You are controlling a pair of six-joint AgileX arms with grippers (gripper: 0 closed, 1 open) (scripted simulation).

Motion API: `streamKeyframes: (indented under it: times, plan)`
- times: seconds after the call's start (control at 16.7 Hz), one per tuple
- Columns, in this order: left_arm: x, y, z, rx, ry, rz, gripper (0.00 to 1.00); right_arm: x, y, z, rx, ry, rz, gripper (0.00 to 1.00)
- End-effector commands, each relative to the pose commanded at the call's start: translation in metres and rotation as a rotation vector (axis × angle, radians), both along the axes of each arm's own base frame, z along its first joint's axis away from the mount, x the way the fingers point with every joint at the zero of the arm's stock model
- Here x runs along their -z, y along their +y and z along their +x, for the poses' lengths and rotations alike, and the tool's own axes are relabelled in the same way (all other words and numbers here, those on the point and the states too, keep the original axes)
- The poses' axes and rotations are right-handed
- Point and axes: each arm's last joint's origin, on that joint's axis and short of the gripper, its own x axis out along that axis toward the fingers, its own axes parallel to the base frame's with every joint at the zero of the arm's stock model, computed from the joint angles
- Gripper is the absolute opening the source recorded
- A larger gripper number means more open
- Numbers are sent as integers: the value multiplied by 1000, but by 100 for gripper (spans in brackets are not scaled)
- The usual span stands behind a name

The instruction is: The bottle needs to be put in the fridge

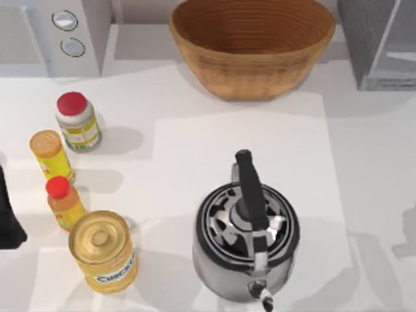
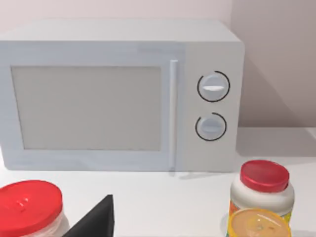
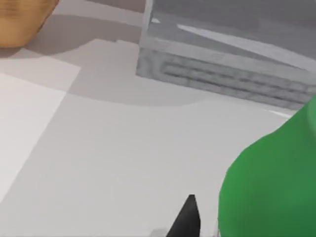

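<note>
Your green bottle (image 3: 269, 182) stands close beside the right gripper (image 3: 185, 219) near the fridge (image 1: 380, 42) at the far right. It looks smooth, rigid and probably slippery, so grasp mid-body. Whether either gripper is open, you cannot tell.

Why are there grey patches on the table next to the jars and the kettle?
Those are shadows. In the top view the kettle and the red-lidded jar each throw a soft one to the right. In the right wrist view the fridge and basket darken the table beside them.
</note>
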Motion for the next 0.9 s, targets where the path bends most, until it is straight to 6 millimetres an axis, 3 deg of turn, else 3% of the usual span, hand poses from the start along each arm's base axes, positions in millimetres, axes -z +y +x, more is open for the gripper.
streamKeyframes:
  times: [0.3,0.72,0.9]
  plan:
    - [0,0,0,0,0,0,100,6,11,-8,77,-252,177,1]
    - [0,0,0,0,0,0,100,6,12,-8,82,-268,196,1]
    - [0,0,0,0,0,0,100,-6,11,-6,80,-289,197,1]
